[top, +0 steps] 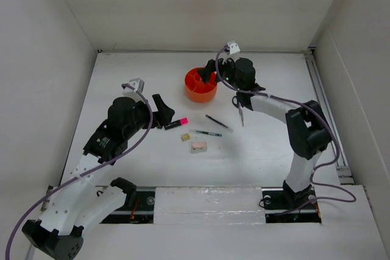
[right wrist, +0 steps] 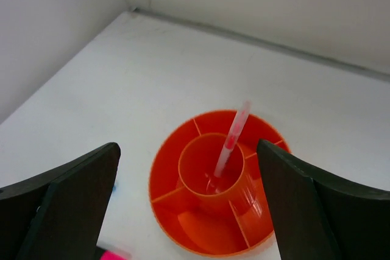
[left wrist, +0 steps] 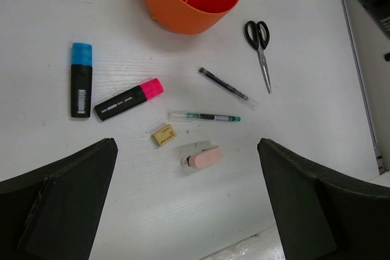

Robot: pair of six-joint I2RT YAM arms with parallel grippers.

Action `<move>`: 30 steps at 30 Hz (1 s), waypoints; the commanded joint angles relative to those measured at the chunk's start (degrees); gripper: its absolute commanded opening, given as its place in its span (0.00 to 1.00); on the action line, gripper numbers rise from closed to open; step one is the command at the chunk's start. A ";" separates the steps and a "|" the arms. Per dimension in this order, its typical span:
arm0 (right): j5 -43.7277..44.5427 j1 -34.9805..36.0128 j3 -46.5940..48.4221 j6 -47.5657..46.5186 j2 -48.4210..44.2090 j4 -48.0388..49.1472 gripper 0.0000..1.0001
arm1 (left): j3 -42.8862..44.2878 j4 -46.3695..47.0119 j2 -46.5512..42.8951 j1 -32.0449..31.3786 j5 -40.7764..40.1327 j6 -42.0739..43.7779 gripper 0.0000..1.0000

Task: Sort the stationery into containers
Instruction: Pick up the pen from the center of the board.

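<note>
Orange organiser (right wrist: 167, 178) is noted on the counter (top: 256, 156), toward the far side. It is round and low, with a central cup ringed by wedge compartments. A thin pink-red pen (right wrist: 230, 141) is stood in the central cup, leaning, its lower end down inside; it is the sole content seen.

Right jaws are held above the organiser, spread wide, nothing gripped. Left jaws are likewise spread wide and nothing is gripped.

Laid loose on the counter, nearer than the organiser:
- blue-capped highlighter (left wrist: 81, 79) and pink-capped highlighter (left wrist: 129, 98), just beside each other
- dark pen (left wrist: 225, 84)
- clear pen (left wrist: 204, 115)
- tan eraser (left wrist: 163, 134)
- small pink device, likely a correction tape
- scissors (left wrist: 260, 44), to the organiser's right
</note>
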 commanded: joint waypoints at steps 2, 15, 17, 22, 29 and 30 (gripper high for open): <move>23.68 5.28 4.34 0.02 -11.43 -11.62 1.00 | -0.14 1.24 -0.83 0.07 -0.94 0.42 1.00; 28.93 8.99 -9.16 3.10 -34.63 -38.16 0.99 | 0.39 1.23 -1.44 0.07 -2.08 -0.11 1.00; 23.50 7.15 -10.66 3.62 -34.64 -42.47 0.99 | 0.39 1.23 -1.45 0.07 -1.39 -0.11 1.00; 14.07 6.09 -12.25 -0.16 -29.30 -47.84 0.99 | -0.14 1.23 -1.97 0.07 -0.06 -0.11 1.00; 9.83 7.40 -6.72 -5.60 -16.13 -50.65 0.88 | -0.14 1.23 -2.50 0.07 0.99 -0.11 1.00; 10.36 8.01 -5.58 -7.43 -14.62 -52.40 0.86 | -0.66 1.23 -3.02 0.07 0.99 -0.11 1.00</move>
